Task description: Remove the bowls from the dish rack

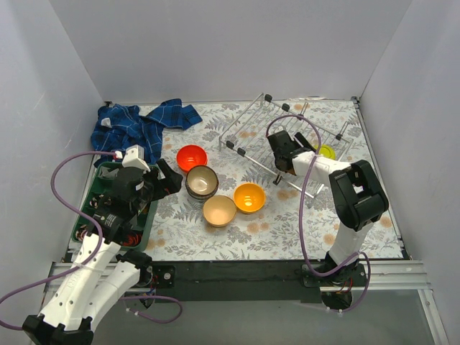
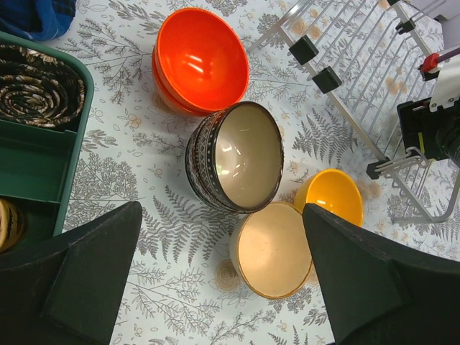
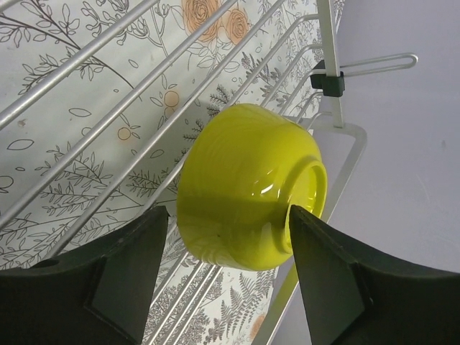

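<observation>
The dish rack point(image 1: 251, 129) point(image 2: 359, 79) point(image 3: 108, 86) stands at the back right. A lime green bowl point(image 1: 327, 152) point(image 3: 244, 187) lies on its side on the wires at the rack's right end. My right gripper point(image 1: 314, 154) point(image 3: 228, 210) straddles it, open: one finger touches the bowl's foot, the other is a sliver off its wall. On the table lie a red-orange bowl point(image 1: 192, 157) point(image 2: 201, 61), a patterned bowl point(image 1: 202, 181) point(image 2: 241, 154), a beige bowl point(image 1: 219, 210) point(image 2: 273, 248) and a yellow-orange bowl point(image 1: 249, 197) point(image 2: 334, 194). My left gripper point(image 1: 169, 180) point(image 2: 223, 208) hovers open and holds nothing, left of the patterned bowl.
A green compartment tray point(image 1: 103, 188) point(image 2: 36, 165) holding other dishes sits at the left edge under my left arm. A blue checked cloth point(image 1: 144, 126) lies crumpled at the back left. Grey walls close in the table on three sides.
</observation>
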